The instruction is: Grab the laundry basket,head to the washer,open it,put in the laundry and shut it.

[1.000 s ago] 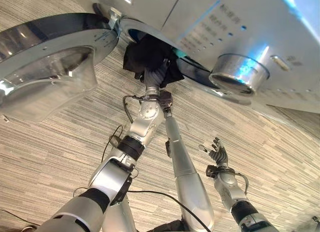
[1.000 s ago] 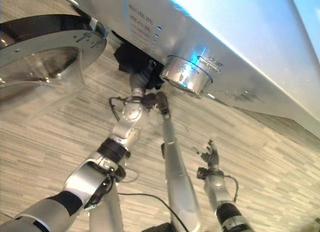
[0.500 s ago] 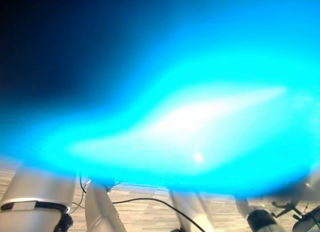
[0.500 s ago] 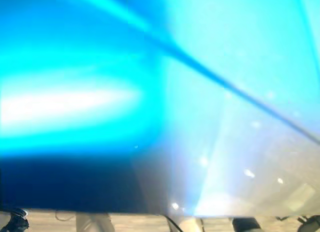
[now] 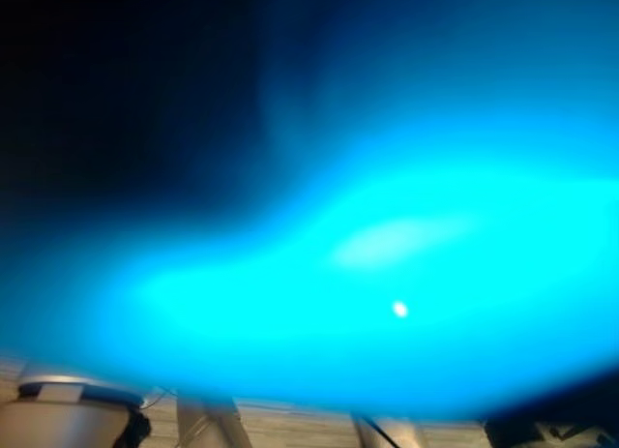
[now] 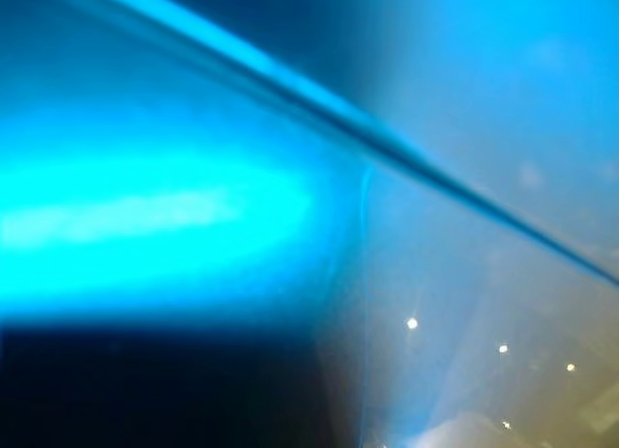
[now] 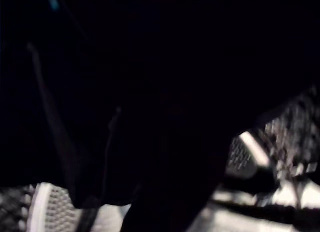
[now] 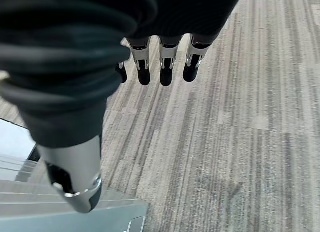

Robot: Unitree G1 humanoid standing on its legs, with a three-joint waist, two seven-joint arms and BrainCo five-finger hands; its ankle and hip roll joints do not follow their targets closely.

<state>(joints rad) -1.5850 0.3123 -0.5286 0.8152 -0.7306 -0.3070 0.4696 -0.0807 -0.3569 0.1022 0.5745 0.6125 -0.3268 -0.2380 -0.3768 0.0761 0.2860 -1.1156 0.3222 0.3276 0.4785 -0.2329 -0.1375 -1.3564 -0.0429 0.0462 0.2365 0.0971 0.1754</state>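
The washer's glossy front (image 5: 387,254) stands right against the head camera as a blue glow. In the left wrist view dark laundry (image 7: 150,117) hangs inside the washer, with the perforated steel drum (image 7: 47,212) showing past it on both sides. My left hand is somewhere in or behind that cloth and is hidden. A silver piece of my left arm (image 5: 68,419) shows low in the left eye view. My right hand (image 8: 168,61) hangs over the floor with straight fingers and holds nothing; its thumb (image 8: 75,177) stands apart.
Grey striped carpet (image 8: 225,142) spreads under the right hand. A pale corner of the washer's body (image 8: 60,212) lies close beside that hand.
The head camera has swung in close to the washer, so the door, the dark cloth at the opening and most of both arms have left its view. Over the last half second it shifted slightly more.
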